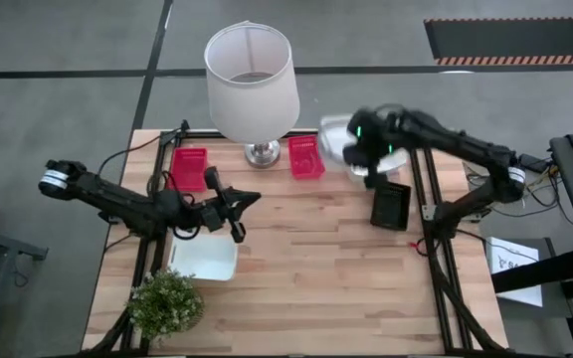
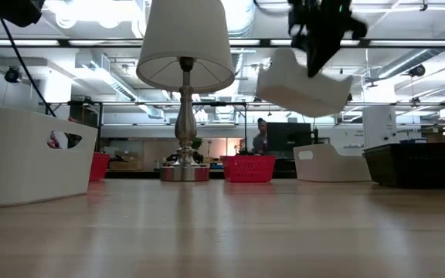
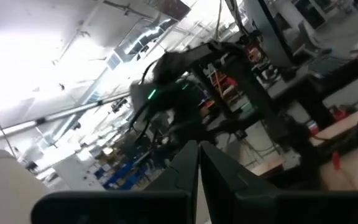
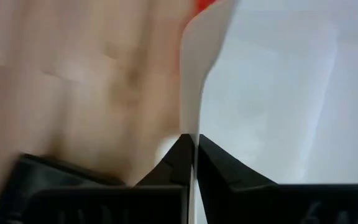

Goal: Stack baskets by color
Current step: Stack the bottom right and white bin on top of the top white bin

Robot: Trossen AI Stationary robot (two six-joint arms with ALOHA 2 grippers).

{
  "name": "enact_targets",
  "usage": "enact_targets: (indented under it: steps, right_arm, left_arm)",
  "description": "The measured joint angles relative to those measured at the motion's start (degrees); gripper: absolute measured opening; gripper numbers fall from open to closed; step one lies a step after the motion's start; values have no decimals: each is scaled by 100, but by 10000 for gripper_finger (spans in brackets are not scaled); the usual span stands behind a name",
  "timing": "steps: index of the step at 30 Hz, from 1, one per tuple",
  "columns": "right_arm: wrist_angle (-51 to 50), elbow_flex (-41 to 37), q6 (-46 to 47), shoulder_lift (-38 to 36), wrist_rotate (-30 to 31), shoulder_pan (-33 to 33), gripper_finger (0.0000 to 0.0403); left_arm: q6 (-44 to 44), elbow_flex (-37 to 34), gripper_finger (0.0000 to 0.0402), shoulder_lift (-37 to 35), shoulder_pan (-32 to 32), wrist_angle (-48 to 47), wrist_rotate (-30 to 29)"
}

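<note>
My right gripper (image 1: pixel 354 157) holds a white basket (image 2: pixel 304 86) in the air above the table's far right part, close to the lamp. Other baskets rest on their bottoms on the table: two red baskets (image 1: pixel 191 167) (image 1: pixel 306 157) on either side of the lamp's foot, a black one (image 1: pixel 390 205) under my right arm, a white one (image 1: pixel 205 257) at the near left and another white one (image 2: pixel 327 162) at the far right. My left gripper (image 1: pixel 235 205) is shut and empty, raised over the table's left half beside the near white basket. My right gripper pinches one side wall of the white basket at its rim (image 4: pixel 190 121), one finger inside the basket and one outside. The fingers come slanting down from above. The basket hangs tilted below the fingers (image 2: pixel 315 58), lifted clear of the table.
A lamp with a white shade (image 1: pixel 252 80) stands at the far middle on a metal foot (image 1: pixel 261 153). A small green potted plant (image 1: pixel 165 303) stands at the near left corner. Bare wood lies across the table's middle and near right.
</note>
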Motion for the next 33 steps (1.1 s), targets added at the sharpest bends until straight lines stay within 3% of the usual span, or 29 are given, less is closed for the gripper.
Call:
enact_targets:
  steps: [4, 8, 18, 22, 26, 33]
  right_arm:
    - [55, -69, -638, 259, -138, -1070, 8]
    - [-452, -111, -1001, 371, -175, -1432, 8]
    - [-695, -681, -1538, 6, -186, -1513, 8]
    - [-673, -1039, -1594, -59, 125, -1511, 8]
    - [-400, -1419, -1592, -82, 475, -1513, 8]
    - [139, -1701, -1951, -37, 466, -1513, 8]
  left_arm:
    - [756, -201, 1, -102, 0, -16, -93]
    - [1255, -176, 1, -182, 0, 135, -101]
    - [1541, -163, 1, -425, 0, 291, -101]
    - [1542, -187, 1, -441, 0, 303, -101]
    - [1591, -189, 1, -439, 0, 302, -101]
    - [1684, -189, 1, -439, 0, 298, -101]
